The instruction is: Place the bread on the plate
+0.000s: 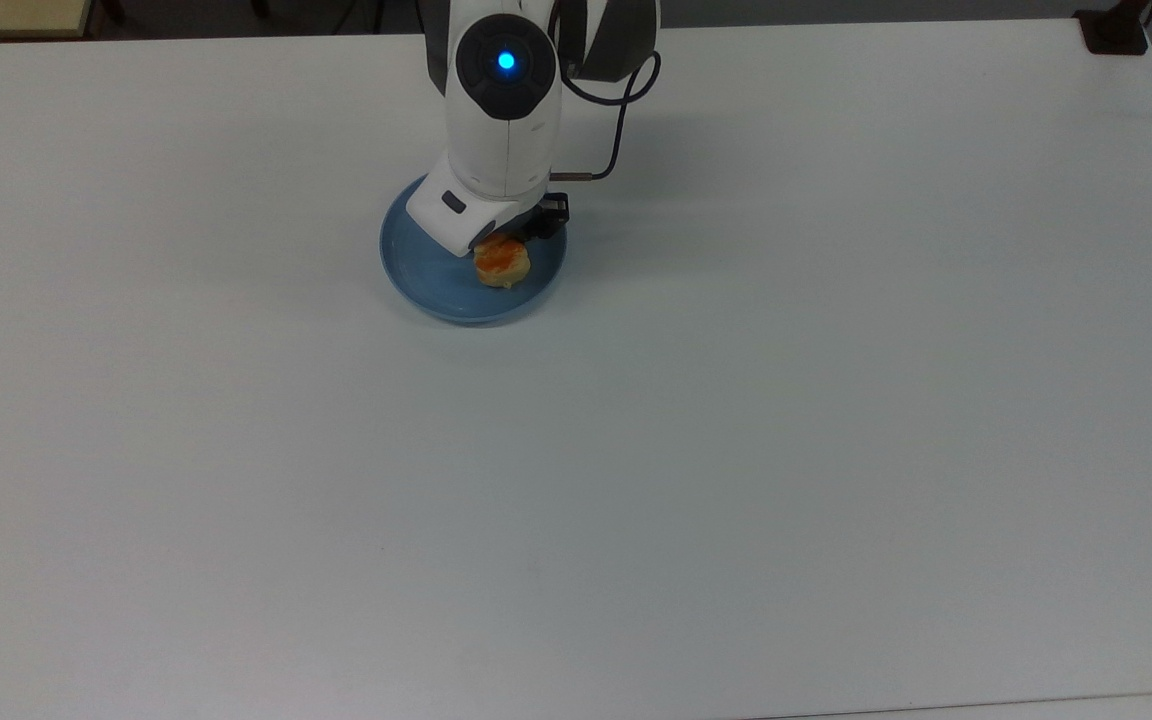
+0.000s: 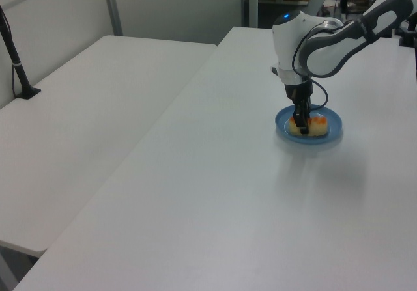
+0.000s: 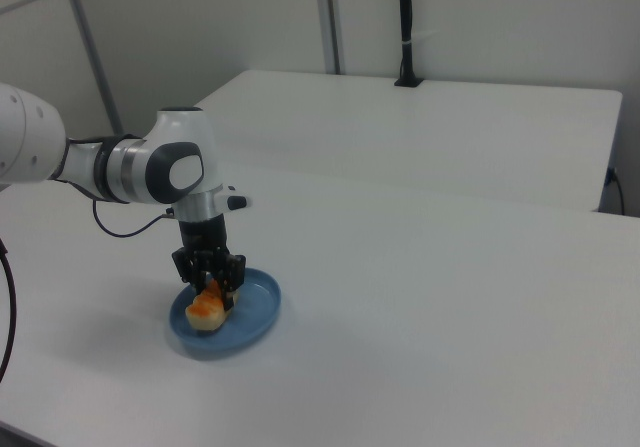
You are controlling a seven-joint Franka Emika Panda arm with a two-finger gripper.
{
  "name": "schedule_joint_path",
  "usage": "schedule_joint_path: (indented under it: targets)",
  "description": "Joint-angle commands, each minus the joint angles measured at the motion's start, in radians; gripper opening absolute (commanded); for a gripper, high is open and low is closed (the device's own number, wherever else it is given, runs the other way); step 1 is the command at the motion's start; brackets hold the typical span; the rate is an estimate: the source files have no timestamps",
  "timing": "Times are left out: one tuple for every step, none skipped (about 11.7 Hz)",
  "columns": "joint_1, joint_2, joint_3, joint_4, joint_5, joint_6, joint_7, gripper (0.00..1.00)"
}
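The hand (image 2: 301, 123) points straight down over the plate (image 1: 436, 290), its fingers pinching the bread (image 1: 502, 262) across its middle. In the left view the bread (image 2: 311, 127) sits low inside the plate (image 2: 333, 135), at or just above its floor; whether it touches cannot be told. In the right view the hand (image 3: 217, 285) grips the bread (image 3: 205, 310) low in the plate (image 3: 256, 315), the bun about level. A dark cable (image 1: 621, 120) loops from the white arm (image 1: 502, 110) above the hand. The plate lies near the far edge of the white bench (image 1: 736, 450) in the top view, well away from its corners.
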Motion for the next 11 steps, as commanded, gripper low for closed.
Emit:
schedule_joint_path:
  targets:
    - [-0.005, -0.039, -0.003, -0.023, -0.013, 0.014, 0.021, 1.0]
    - [-0.016, -0.06, -0.003, -0.012, -0.013, 0.004, 0.03, 1.0]
    - [-0.025, -0.098, -0.003, -0.001, -0.013, -0.009, 0.038, 1.0]
    - [-0.03, -0.135, -0.003, 0.04, -0.012, -0.043, 0.041, 1.0]
    - [-0.046, -0.16, -0.003, 0.116, -0.006, -0.125, 0.046, 1.0]
    - [-0.062, -0.169, -0.001, 0.204, -0.004, -0.226, 0.079, 1.0]
    - [-0.074, -0.177, -0.001, 0.28, -0.003, -0.297, 0.11, 1.0]
    - [-0.083, -0.183, -0.001, 0.33, -0.001, -0.345, 0.115, 1.0]
    - [-0.086, -0.188, -0.001, 0.361, 0.0, -0.393, 0.115, 1.0]
    - [-0.091, -0.188, 0.003, 0.381, 0.002, -0.422, 0.115, 1.0]
    - [-0.102, -0.189, 0.008, 0.381, 0.002, -0.43, 0.113, 1.0]
